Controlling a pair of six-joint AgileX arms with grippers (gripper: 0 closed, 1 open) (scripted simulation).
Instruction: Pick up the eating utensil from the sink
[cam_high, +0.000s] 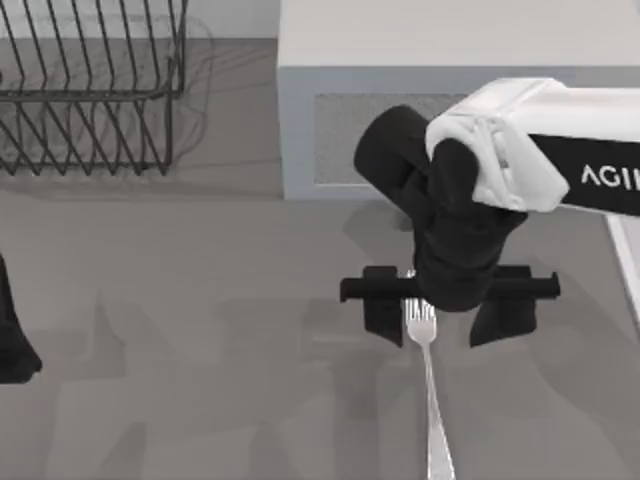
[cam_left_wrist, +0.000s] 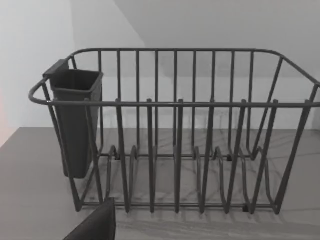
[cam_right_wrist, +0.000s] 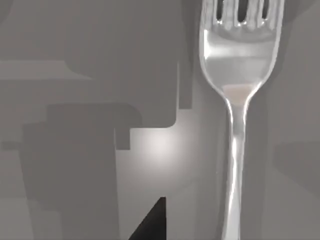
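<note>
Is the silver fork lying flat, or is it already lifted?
Flat: the slim silver metal fork lies on the grey surface, between the right gripper's open fingers.

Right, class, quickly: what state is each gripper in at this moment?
Left gripper: parked at the table's left edge; cannot be told.
Right gripper: open, fingers either side of the fork, holding nothing.

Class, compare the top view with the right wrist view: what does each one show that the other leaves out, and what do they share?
Top view alone: the right gripper, fingers spread wide, poised over the fork's tine end; a wire dish rack at the far left; a pale box-shaped appliance behind the arm; the left arm parked at the left edge. Right wrist view alone: a close look at the fork's tines and bowl, lying flat. Both share the fork on the grey surface, not yet gripped.
</note>
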